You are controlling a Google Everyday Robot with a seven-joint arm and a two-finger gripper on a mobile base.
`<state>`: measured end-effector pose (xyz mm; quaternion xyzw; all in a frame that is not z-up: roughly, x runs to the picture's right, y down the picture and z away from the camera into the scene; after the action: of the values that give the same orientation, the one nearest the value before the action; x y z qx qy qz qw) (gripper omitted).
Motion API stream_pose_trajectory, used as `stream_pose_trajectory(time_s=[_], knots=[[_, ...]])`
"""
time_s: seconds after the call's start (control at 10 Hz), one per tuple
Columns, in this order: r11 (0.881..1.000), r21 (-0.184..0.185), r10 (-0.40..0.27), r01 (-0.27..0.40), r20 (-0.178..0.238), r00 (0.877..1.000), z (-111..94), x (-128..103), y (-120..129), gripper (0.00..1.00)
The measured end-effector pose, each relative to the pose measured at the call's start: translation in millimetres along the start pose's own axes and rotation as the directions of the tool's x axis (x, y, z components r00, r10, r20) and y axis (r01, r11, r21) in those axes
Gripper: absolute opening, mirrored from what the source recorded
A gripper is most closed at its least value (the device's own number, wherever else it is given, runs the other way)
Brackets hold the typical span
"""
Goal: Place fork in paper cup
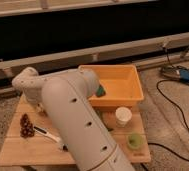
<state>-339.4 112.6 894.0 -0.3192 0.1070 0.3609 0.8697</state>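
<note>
- On the low wooden table point(10, 152), right half: paper cup point(123, 116) stands upright, mouth open, just in front of the orange bin point(129, 95).
- Green cup, open at the top, stands nearer the front right corner, apart from the paper cup.
- Bin sits at the table's back right; a small green object point(101, 91) lies inside by its left wall.
- Left half: a bunch of dark red grapes; beside them a white-handled brush point(44, 132), running diagonally towards the arm.
- White robot arm point(83, 130) rises from the bottom edge, bends, and reaches left over the back left of the table.
- Gripper point(39, 106): hangs below the arm's left end, largely hidden by the arm; cannot tell its opening or any hold.
- Fork: cannot locate it in this view.
- Floor, right: black cable point(174, 102) and a blue device point(182, 75).
</note>
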Motion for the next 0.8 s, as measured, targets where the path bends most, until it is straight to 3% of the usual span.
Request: stream_pose_trajectory(time_s=[0.8], knots=[[1.0,-0.01,0.002,-0.002,-0.009,1.0,6.9,2.9,0.5,0.47]])
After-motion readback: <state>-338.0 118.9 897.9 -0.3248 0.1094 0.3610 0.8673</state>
